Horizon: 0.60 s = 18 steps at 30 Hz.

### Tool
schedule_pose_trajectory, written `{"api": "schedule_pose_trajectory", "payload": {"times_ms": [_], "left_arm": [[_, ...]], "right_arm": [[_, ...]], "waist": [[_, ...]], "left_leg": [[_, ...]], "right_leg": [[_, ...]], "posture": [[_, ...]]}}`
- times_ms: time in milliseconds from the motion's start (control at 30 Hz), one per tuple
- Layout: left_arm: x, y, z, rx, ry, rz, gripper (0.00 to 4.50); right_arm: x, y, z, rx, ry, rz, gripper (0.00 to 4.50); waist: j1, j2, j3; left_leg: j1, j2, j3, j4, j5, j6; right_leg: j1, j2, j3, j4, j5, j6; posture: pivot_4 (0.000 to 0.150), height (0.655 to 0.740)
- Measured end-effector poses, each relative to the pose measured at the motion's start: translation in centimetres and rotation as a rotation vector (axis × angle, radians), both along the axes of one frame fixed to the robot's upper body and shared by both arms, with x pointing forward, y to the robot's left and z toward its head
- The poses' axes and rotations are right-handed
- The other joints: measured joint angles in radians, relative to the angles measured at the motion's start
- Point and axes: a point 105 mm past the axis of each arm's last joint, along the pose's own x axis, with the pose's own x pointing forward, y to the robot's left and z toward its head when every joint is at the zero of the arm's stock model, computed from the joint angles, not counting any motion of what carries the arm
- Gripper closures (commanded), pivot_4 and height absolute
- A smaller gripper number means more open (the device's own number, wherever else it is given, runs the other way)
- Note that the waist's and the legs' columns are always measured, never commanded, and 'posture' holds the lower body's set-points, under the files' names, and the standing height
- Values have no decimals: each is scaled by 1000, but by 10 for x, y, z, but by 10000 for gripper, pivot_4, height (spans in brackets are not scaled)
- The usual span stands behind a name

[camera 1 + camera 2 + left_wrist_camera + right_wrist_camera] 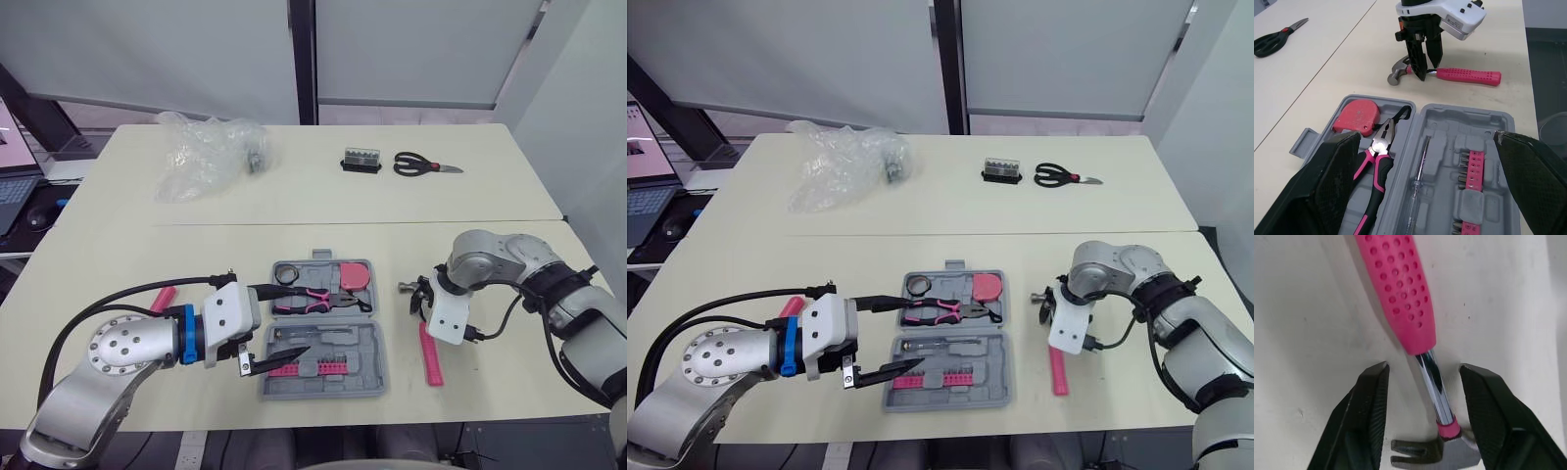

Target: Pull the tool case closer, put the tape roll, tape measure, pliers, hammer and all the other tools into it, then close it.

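Observation:
The grey tool case lies open at the table's front middle. Its lid half holds the tape roll, the pink tape measure and the pink-handled pliers. The base half holds a screwdriver and pink bit strips. My left gripper is open over the case's left side, one finger over each half. The pink-handled hammer lies on the table right of the case. My right gripper is open, straddling the hammer's metal shaft near the head, with gaps on both sides.
A pink-handled tool lies by my left arm. At the back of the table are a crumpled plastic bag, a small bit box and black scissors. A laptop sits off the table's left edge.

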Motion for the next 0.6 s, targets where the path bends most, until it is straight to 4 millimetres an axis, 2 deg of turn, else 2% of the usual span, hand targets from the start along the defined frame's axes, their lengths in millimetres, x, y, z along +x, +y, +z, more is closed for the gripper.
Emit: {"api": "schedule_pose_trajectory", "payload": {"times_ms": [367,467,600], "left_arm": [[7,-3,5,-7,-30,0,0],[9,-6,3,-13,-26,-7,0],[11,-9,3,-18,-38,-8,0]], "right_arm": [[3,-2,2,33,8,-4,42974],[1,-9,8,34,18,-41,43211],[-3,-27,18,60,43,-187,43212]], "waist": [[1,1,0],[2,2,1],[9,2,1]], "left_leg": [[3,0,1,-1,0,0],[2,-1,1,-1,0,0],[1,-1,1,-1,0,0]], "right_leg": [[2,0,1,0,0,0],[2,-1,1,-1,0,0],[2,-2,0,-1,0,0]], "posture": [[1500,7400],[1500,7400],[1500,7400]]}}
